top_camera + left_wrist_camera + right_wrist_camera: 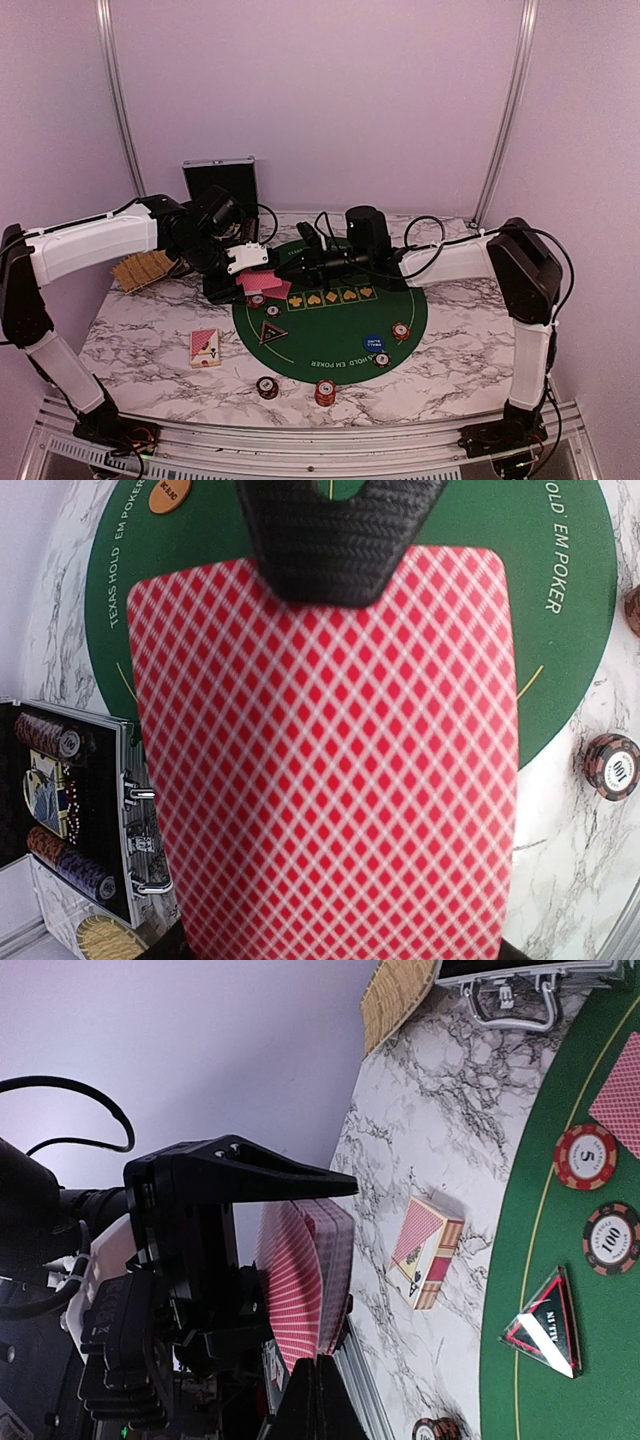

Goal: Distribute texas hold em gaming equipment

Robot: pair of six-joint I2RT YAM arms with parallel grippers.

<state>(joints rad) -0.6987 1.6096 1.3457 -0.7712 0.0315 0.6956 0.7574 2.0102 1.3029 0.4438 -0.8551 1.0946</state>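
- Red-backed cards (pixel 330 780) closest to the lens: one stack, held clear of the table (pixel 150 330), above the left rear edge of the green felt mat (pixel 335 328), just beside the open silver case (pixel 127 760).
- Left gripper (pixel 250 268): clamped fairly wide on one short end of the stack.
- Right gripper (pixel 330 575): pinched shut over the opposite short edge, with one finger on the top back. Cannot tell how many cards sit in the pinch.
- Orientation: backs up, faces down. Long axis running gripper to gripper, roughly parallel to the rear edge of the table. Far short end pointing toward the right arm.
- Already laid out on the mat: poker chips (pixel 585 1157), triangular black button (pixel 545 1322) and round blue button (pixel 373 342).
- Card box (pixel 428 1250): on the table left of the mat, toward the front edge.
- Likely fault: double draw, caused by a pinch reaching below the top card.
- Likely fault: bent or creased card, caused by pulling against too tight a clamp at the other end.
- Likely fault: whole stack dragged loose and spilled over the mat, caused by a pull off the long axis or a weak clamp.
- Likely fault: card landing face up, caused by wrist roll during transfer.
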